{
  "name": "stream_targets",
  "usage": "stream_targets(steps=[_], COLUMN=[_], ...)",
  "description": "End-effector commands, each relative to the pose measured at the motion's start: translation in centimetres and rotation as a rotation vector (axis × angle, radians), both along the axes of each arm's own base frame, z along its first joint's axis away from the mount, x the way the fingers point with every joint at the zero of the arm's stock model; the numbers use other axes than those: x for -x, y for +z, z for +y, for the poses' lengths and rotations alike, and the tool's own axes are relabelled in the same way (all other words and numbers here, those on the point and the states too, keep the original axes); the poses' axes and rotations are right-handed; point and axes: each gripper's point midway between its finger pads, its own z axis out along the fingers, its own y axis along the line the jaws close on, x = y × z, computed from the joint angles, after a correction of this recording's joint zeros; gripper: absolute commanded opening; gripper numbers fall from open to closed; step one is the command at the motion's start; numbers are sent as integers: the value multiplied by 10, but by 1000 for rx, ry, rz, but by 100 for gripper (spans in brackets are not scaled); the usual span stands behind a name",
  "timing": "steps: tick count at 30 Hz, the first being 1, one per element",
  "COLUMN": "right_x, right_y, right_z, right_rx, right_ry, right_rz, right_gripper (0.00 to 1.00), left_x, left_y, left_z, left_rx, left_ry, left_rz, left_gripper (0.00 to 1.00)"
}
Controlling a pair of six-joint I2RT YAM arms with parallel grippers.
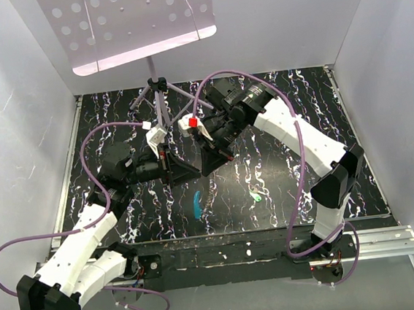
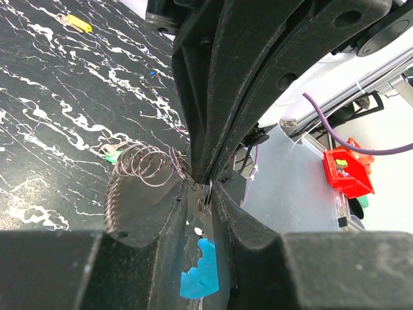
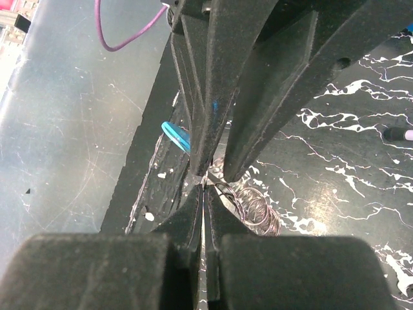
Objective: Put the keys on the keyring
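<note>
Both grippers meet tip to tip above the middle of the black marbled mat (image 1: 276,112). The keyring (image 2: 145,166) is a bunch of several thin silvery loops hanging between them, also in the right wrist view as the keyring (image 3: 258,208). My left gripper (image 2: 204,194) is closing its jaws on one wire of it. My right gripper (image 3: 204,187) is shut on a thin silvery part of it. From above, the ring's wire coils show below the left gripper (image 1: 191,172) and right gripper (image 1: 208,168). The green-headed key (image 1: 256,196) lies on the mat, apart from both.
A light-blue piece (image 1: 198,203) hangs in the air under the grippers. A yellow-headed key (image 2: 77,22) lies farther off. The purple tripod stand (image 1: 158,94) with its perforated panel stands at the back. White walls close three sides. A red bin (image 2: 348,171) sits off the table.
</note>
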Motion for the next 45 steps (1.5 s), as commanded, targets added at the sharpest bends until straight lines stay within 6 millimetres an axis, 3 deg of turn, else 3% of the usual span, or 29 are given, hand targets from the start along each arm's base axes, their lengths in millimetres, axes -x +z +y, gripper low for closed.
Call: stream_targets(steps=[1,4,9,13,17,26,31,35,45], right_x=[24,24,25,25,20,-9,-7,-1,4], right_y=[13,13,18,33,54,81,81,74,63], right_z=[-10,-10,-11,-19,-34,-61,-70,-75,-77], right_rx=[37,38,30,0,-52,-187,-257,-279,-269], right_ry=[22,22,17,11,-22,-145,-136,-103,-95], right_rz=[99,98,94,60,17,-31,-54,-103,-57], right_gripper=[1,1,1,35,46,47,48,50,51], left_x=[0,2,6,11,20,37,47,55,57], left_y=[11,10,12,22,44,116,146,155,144], left_z=[0,0,5,13,23,27,26,21,10], left_rx=[-3,-3,-13,17,117,373,489,500,427], left_ry=[-1,-15,-2,41,94,87,28,-63,-196], left_rz=[-26,-24,-67,-208,-391,-580,-632,-643,-650], left_gripper=[17,1,0,0,0,0,0,0,0])
